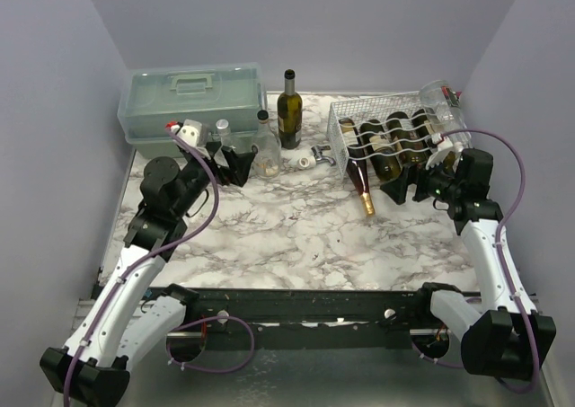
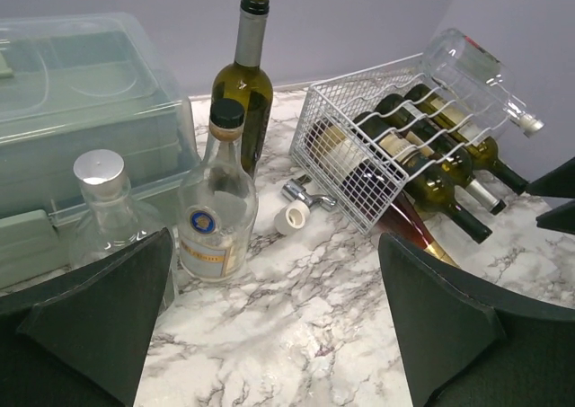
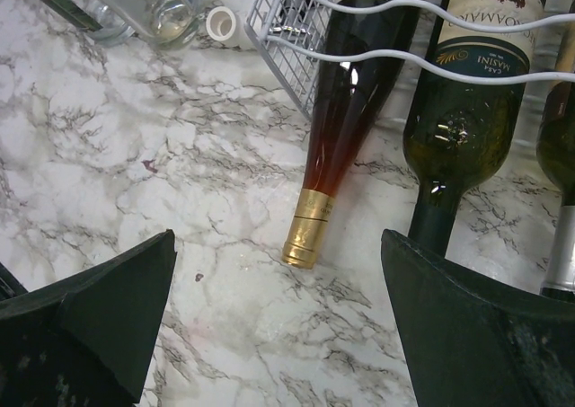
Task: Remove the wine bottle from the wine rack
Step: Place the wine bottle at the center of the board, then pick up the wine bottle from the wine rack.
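Note:
The white wire wine rack point(image 1: 341, 136) stands at the back right, with several dark bottles lying in its wavy cradles. An amber wine bottle with a gold cap point(image 1: 362, 188) pokes out of its front left, cap resting on the marble. My right gripper point(image 1: 409, 190) is open just in front of the rack. In the right wrist view the gold cap point(image 3: 305, 232) lies between and ahead of the fingers of that gripper point(image 3: 278, 335), with a green bottle point(image 3: 458, 119) beside it. My left gripper point(image 1: 235, 166) is open and empty at the left. The left wrist view shows the rack point(image 2: 346, 169) far ahead.
A pale green toolbox point(image 1: 193, 101) sits at the back left. An upright dark wine bottle point(image 1: 288, 110) and two clear bottles point(image 1: 265, 151) stand near it. A clear bottle point(image 1: 445, 110) lies on top of the rack. A white cap point(image 1: 305, 162) and a metal piece point(image 1: 323, 155) lie left of the rack.

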Tool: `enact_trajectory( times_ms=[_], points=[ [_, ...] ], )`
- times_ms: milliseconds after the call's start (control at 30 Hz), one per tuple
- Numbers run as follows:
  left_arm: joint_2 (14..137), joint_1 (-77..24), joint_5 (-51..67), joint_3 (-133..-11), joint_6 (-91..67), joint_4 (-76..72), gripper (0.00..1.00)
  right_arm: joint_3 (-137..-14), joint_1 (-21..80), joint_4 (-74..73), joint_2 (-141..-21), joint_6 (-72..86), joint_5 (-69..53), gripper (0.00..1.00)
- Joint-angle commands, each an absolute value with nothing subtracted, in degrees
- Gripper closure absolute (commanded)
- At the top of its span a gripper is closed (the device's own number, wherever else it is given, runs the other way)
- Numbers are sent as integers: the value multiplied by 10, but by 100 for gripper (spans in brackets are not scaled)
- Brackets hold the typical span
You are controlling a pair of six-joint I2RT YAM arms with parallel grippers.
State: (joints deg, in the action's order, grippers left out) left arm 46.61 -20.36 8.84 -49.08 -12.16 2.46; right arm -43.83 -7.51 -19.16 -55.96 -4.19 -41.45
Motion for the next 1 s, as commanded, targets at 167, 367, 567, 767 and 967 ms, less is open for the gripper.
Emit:
enact_trajectory(
  times_ms=[167,367,567,767,967],
  points=[
    [440,-201,125,-449,-129,42,1,-425,-77,-191,-575,-67,-402,0],
    [456,-201,159,-452,-156,40,1,-423,-83,-196,-572,-83,-405,0],
    [485,-201,167,-450,-182,38,1,-434,-83,-225,-578,-100,-391,1],
    [483,-201,178,-451,-188,37,1,-524,-83,-295,-643,-113,-354,1],
    [477,-201,178,-450,-189,35,1,-612,-83,-337,-686,-114,-336,0]
  ],
)
